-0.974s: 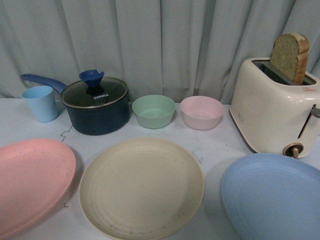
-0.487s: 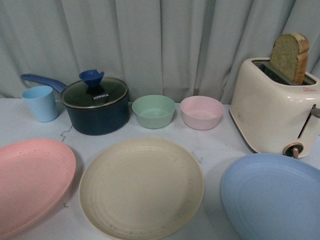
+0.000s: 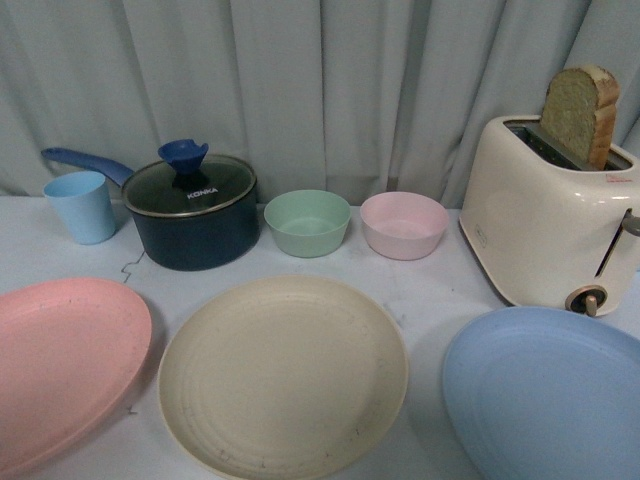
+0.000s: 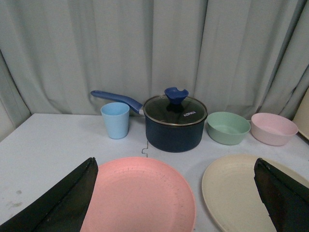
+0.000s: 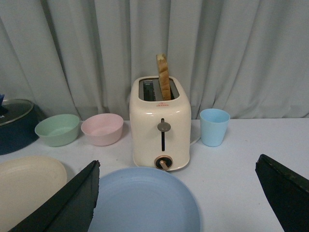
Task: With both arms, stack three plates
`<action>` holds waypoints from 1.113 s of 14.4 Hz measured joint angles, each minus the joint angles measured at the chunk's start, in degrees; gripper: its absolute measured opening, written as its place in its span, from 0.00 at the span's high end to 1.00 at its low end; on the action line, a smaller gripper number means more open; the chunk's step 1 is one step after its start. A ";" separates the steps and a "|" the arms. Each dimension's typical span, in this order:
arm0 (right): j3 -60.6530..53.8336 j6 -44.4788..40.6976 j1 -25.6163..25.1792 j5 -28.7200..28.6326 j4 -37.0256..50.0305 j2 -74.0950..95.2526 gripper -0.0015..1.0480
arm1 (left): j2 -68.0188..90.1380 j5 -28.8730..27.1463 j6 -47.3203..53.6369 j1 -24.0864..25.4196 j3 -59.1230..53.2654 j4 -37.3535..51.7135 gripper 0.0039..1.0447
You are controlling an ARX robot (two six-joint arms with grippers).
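**Front view.** Three plates lie flat on the counter point(image 3: 440, 290) in a row, none stacked. The pink plate point(image 3: 65, 365) is on the left, the cream plate point(image 3: 283, 375) in the middle and the light blue plate point(image 3: 550, 395) on the right. The pink and cream rims are close together but apart; a wider strip of counter separates cream from light blue. Behind them, from left to right, stand a blue cup point(image 3: 82, 206), a dark saucepan point(image 3: 195, 225) with a glass lid and blue knob, a green bowl point(image 3: 307, 222), a pink bowl point(image 3: 403, 225) and a cream toaster point(image 3: 545, 225). The cup stands just beside the saucepan, in front of its handle. A bread slice point(image 3: 580, 110) stands upright in one toaster slot. A grey curtain point(image 3: 320, 90) closes the background.

**Left wrist view.** My left end effector point(image 4: 175, 164) is released: both black fingers point(image 4: 58, 203) are spread wide and grip nothing. It is held above the counter and touches no plate. The pink plate appears between the fingers, with part of the cream plate beside it. The blue cup, saucepan and both bowls stand beyond.

**Right wrist view.** My right end effector point(image 5: 177, 163) is likewise released, its fingers point(image 5: 67, 205) wide apart and clear of everything. The light blue plate lies between them, just in front of the toaster. A second blue cup point(image 5: 214, 126) stands near the toaster, on the side away from the bowls. The edge of the cream plate and the rim of the saucepan show at the border.
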 joint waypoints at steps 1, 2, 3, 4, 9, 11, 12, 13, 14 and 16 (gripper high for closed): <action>0.00 0.00 0.00 0.00 0.00 0.00 0.06 | 0.00 0.00 0.02 0.00 0.00 0.00 0.06; 0.00 0.00 0.00 0.00 0.02 0.00 0.06 | 0.00 0.00 0.02 0.00 0.00 0.00 0.06; 0.00 0.00 0.00 0.00 0.02 0.00 0.06 | 0.00 -0.02 0.02 0.00 0.00 0.00 0.06; 0.00 0.00 0.00 0.00 0.02 0.00 0.06 | 0.00 0.00 0.00 0.00 0.02 0.00 0.06; 0.00 0.00 0.00 0.00 0.02 0.00 0.06 | 0.00 -0.02 0.00 0.00 0.02 0.00 0.06; 0.00 0.00 0.00 0.00 0.02 0.00 0.06 | 0.00 0.00 0.00 0.00 0.00 0.00 0.06; 0.00 0.00 0.00 0.00 0.02 0.00 0.06 | 0.00 -0.02 0.00 0.00 0.00 0.00 0.06; 0.00 0.00 0.00 0.00 0.02 0.00 0.06 | 0.00 -0.02 0.00 0.00 0.00 0.00 0.06; 0.00 0.00 0.00 0.00 0.02 0.00 0.06 | 0.00 0.00 0.02 0.00 0.00 0.00 0.06; 0.00 0.00 0.00 0.00 0.02 0.00 0.06 | 0.00 0.00 0.02 0.00 0.00 -0.02 0.06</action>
